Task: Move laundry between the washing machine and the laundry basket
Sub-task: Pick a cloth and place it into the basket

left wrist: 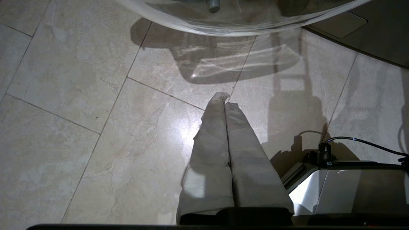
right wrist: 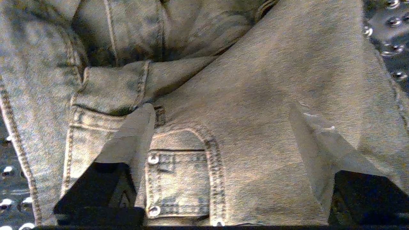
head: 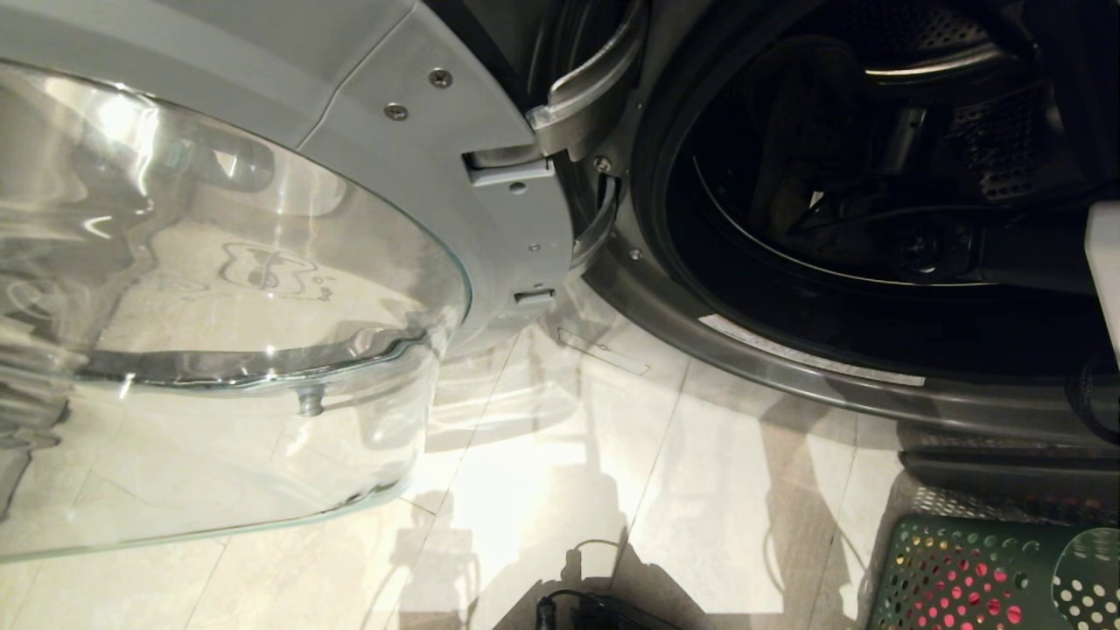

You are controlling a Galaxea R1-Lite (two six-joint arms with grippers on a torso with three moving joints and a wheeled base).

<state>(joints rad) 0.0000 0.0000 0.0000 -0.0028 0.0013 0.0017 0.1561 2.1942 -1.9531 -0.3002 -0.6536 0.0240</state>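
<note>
we're crouched at the washing machine [head: 787,367], door [head: 219,289] swung wide open to our 9 o'clock, drum opening at 1 o'clock in the head view. drum interior is dark there; our right arm shows only as dim dark shapes inside it.

right gripper [right wrist: 223,134] is inside the drum, fingers [right wrist: 137,134] spread wide apart, one on each side of a pocket panel of the grey-green denim garment [right wrist: 255,80]. denim lies crumpled across the perforated drum wall [right wrist: 389,19], filling nearly the whole right wrist view; seams, rivets and a small stitched pocket are visible. fingertips rest against or just above the cloth, can't tell which. nothing is pinched between them.

left gripper [left wrist: 225,102] is together, fingers pressed flat against each other, holding nothing, pointing down at the tiled floor [left wrist: 80,127] just below the glass bulge of the door. a black cable [left wrist: 361,142] runs over part of our base near it.

green laundry basket [head: 962,569] sits on the floor at 5 o'clock in the head view, just below the machine front. red cloth [head: 954,595] shows through its holes.
</note>
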